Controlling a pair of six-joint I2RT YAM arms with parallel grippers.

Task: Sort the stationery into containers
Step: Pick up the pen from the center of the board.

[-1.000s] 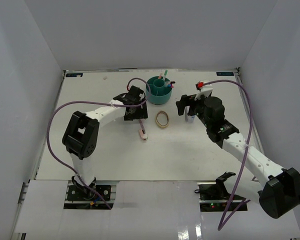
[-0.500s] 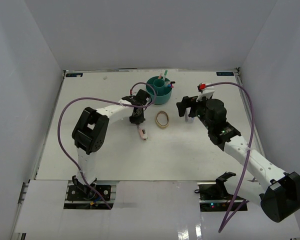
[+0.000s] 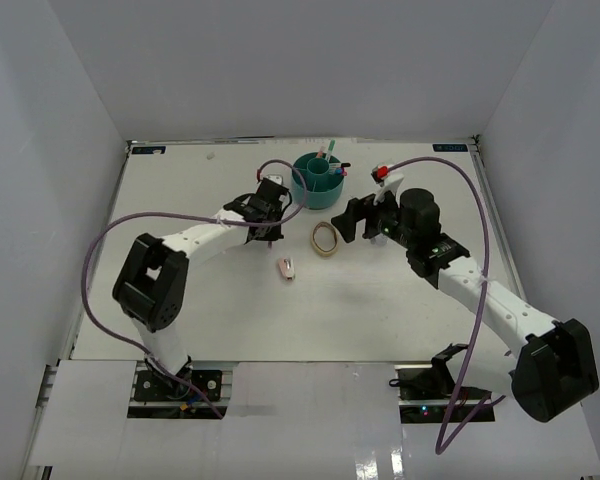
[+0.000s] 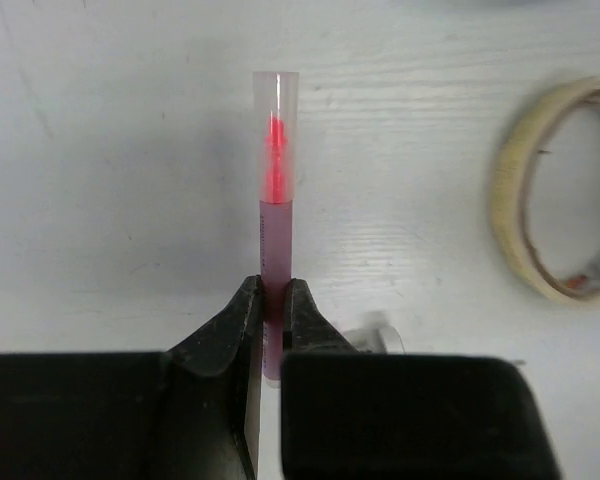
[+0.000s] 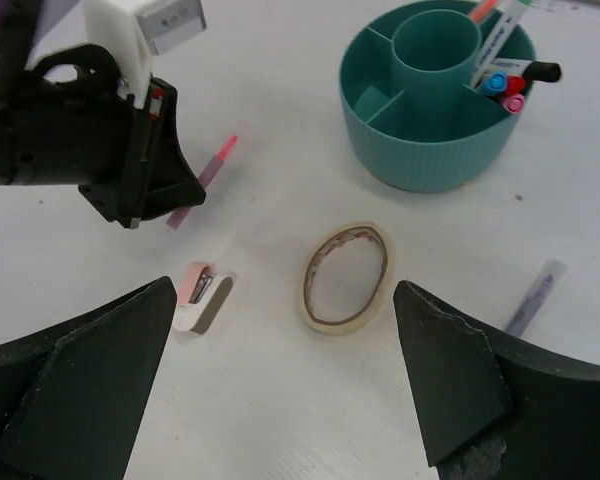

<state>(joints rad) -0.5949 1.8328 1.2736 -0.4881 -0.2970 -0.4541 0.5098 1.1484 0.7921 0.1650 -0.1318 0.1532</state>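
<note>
- Teal organizer (image 3: 302, 186) stands at the far middle of the table (image 3: 180, 300) in the top view, with several pens (image 3: 330, 160) already upright in one ring compartment; that much of the sorting looks done.
- Nearer the arms, the tan loop (image 3: 325, 238) and the pink stapler (image 3: 286, 268) lie loose on the table, apart from each other and outside the organizer.
- The left gripper (image 3: 268, 222) hovers just left of the organizer. The right gripper (image 3: 365, 222) hangs right of the loop, and from this view I cannot tell how its fingers stand.
- Left wrist view: the fingers (image 4: 245, 320) are clenched on the lower barrel of a pink-tipped pen (image 4: 277, 200), whose clear-capped end points away over the table. The loop sits off to the right, not touching it.
- Right wrist view: the right fingers (image 5: 90, 380) are spread wide with nothing between them, above the loop and stapler.
- The held pen hangs left of the organizer, not yet over any compartment.
- A pale purple pen (image 5: 535, 297) lies on the table to the right of the loop.
- My judgement: the task is past halfway. The gripped pen needs dropping in, and the purple pen, loop and stapler remain to be sorted.
</note>
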